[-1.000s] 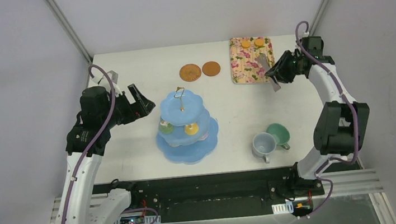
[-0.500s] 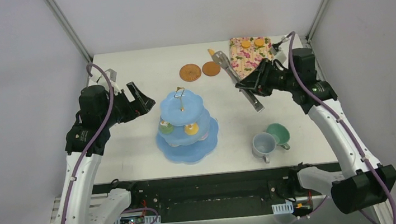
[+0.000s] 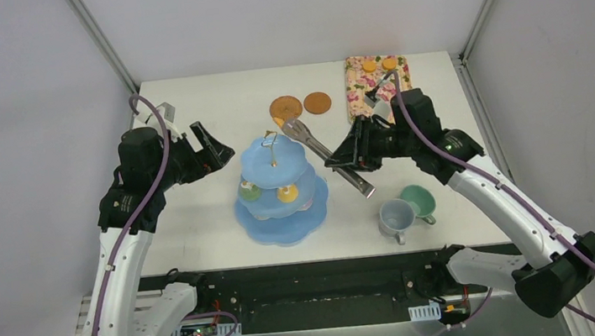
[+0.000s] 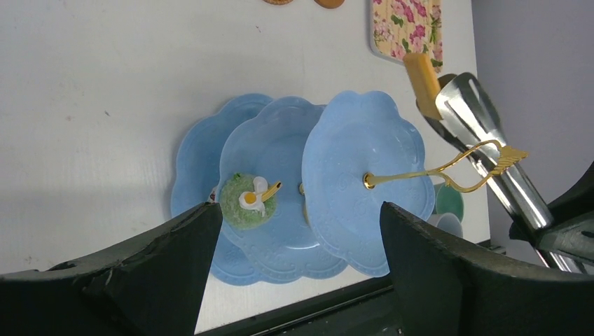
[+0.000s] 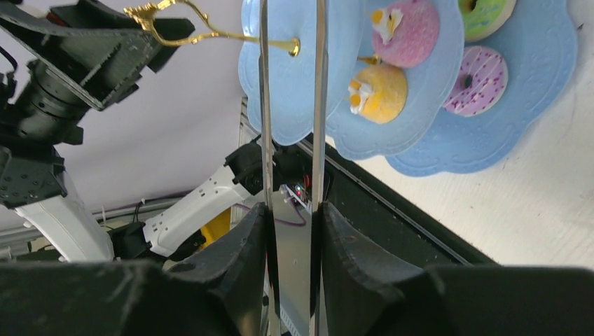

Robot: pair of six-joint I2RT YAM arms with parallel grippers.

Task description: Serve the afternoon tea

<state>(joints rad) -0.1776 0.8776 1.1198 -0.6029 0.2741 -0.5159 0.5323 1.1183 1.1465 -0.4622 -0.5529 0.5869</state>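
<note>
The right gripper (image 3: 345, 156) is clamped on the metal tongs (image 3: 319, 149), its fingers pressing both blades together; the tongs carry an orange biscuit (image 4: 422, 73) at their tip, close to the gold handle (image 4: 448, 164) of the light-blue stand (image 3: 280, 231) and near the rim of its top tier. The left gripper (image 3: 216, 153) hovers at the left of the stand, fingers wide apart and holding nothing. On the middle tier sit a green donut (image 3: 249, 192), a yellow donut (image 3: 287, 193) and a pink donut (image 5: 415, 31); a striped pink donut (image 5: 480, 70) lies on the bottom tier. At the right of the stand are the grey-blue cup (image 3: 395, 217) and the green cup (image 3: 419, 201) — just beside each other. Two brown coasters (image 3: 286, 108) lie side by side beyond the stand; two other biscuits (image 3: 369, 65) rest on the far end of the floral tray (image 3: 377, 95).
</note>
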